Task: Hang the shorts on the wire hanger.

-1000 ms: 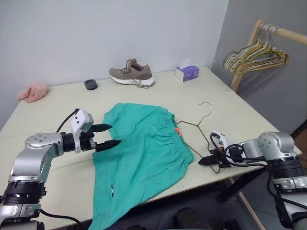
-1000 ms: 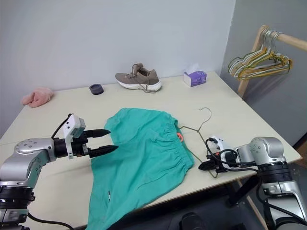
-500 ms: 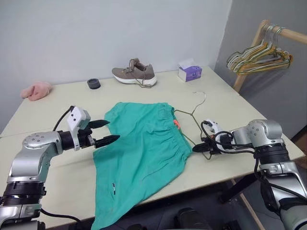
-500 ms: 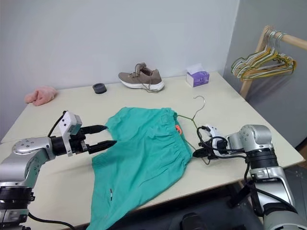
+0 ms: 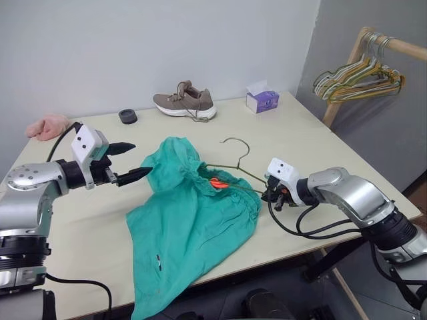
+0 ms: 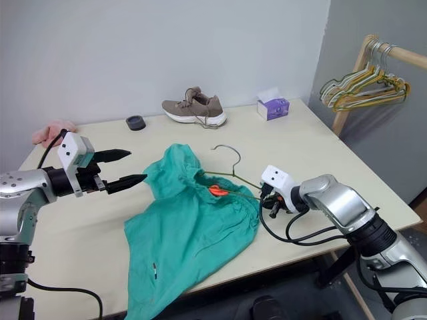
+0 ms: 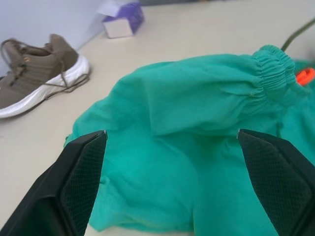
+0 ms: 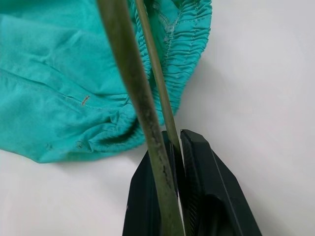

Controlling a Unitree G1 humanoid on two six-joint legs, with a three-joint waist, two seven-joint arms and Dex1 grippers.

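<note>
Shorts, teal-green fabric with orange-red drawstring (image 5: 193,213), lie centre-frame on your bench (image 5: 320,143), waistband bunched over the thin dark wire hanger (image 5: 230,163) | right gripper (image 8: 172,140) fingers pinch the hanger's corner, apparently to thread it inside | left gripper (image 5: 130,162) fingers spread, poised beside the cloth | hanger's far arm hidden under fabric.

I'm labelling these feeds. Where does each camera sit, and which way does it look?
Eye views: on the head, looking down over the table; both arms show, left end effector open, right end effector shut on the hanger.
Left wrist view: along its open fingers at the shorts and shoe.
Right wrist view: along its fingers clamping the hanger.
All share the shorts.
</note>
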